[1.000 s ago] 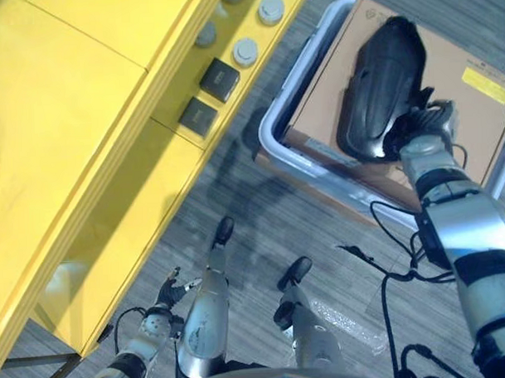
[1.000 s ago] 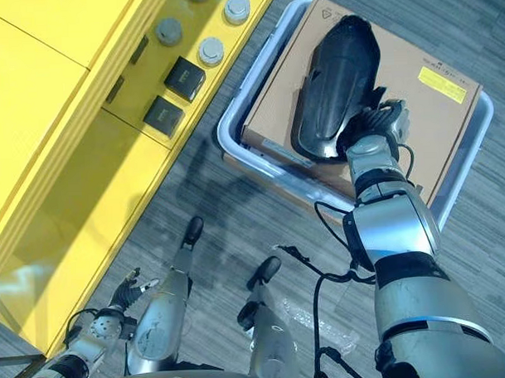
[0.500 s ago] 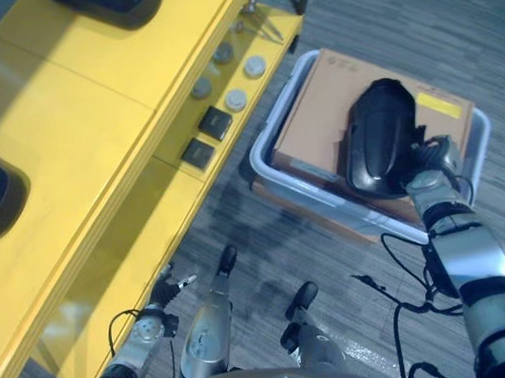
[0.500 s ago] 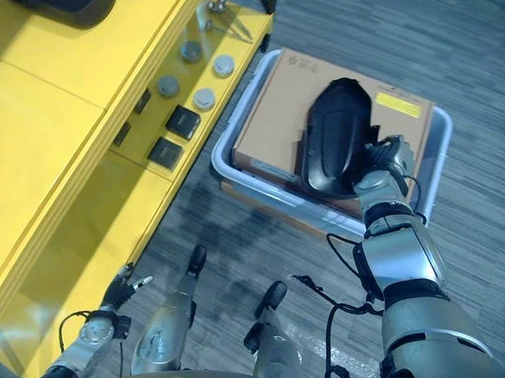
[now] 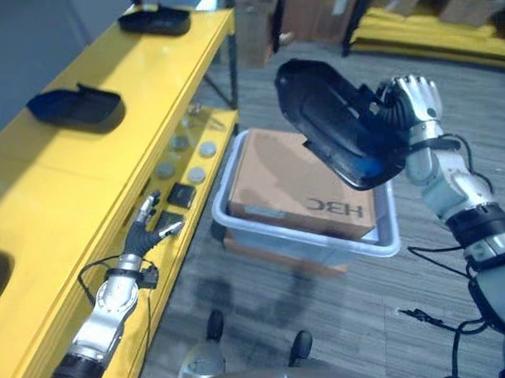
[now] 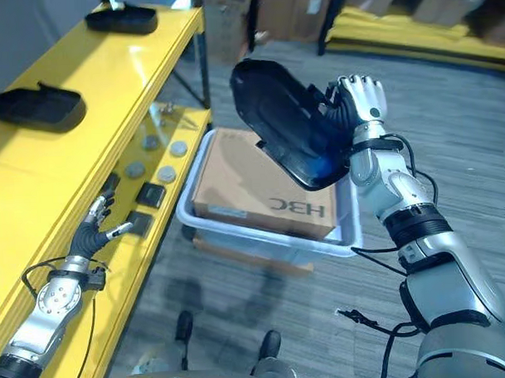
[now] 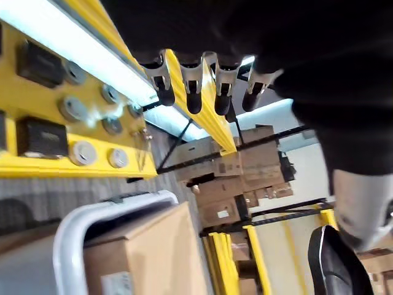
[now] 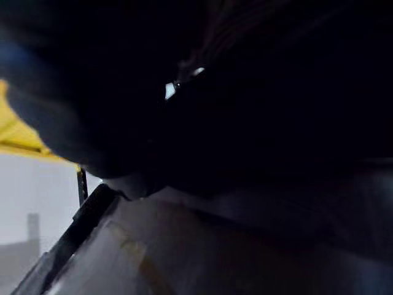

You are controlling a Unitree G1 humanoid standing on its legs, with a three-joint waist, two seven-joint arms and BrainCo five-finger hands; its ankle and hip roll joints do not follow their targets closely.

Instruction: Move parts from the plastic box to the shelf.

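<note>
The right hand (image 6: 359, 98) was curled round the black part (image 6: 283, 126), held above the plastic box (image 6: 206, 225), while the left hand (image 5: 146, 234) was rising with spread fingers by the shelf (image 5: 86, 162); transfer was under way, requiring leftward carry and placement.

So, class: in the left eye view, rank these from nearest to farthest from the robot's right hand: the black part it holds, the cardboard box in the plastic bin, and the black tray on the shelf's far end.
1. Black part: in the right hand.
2. Cardboard box: below, in the plastic bin.
3. Black tray: far end of the yellow shelf, on the robot's left.
</note>
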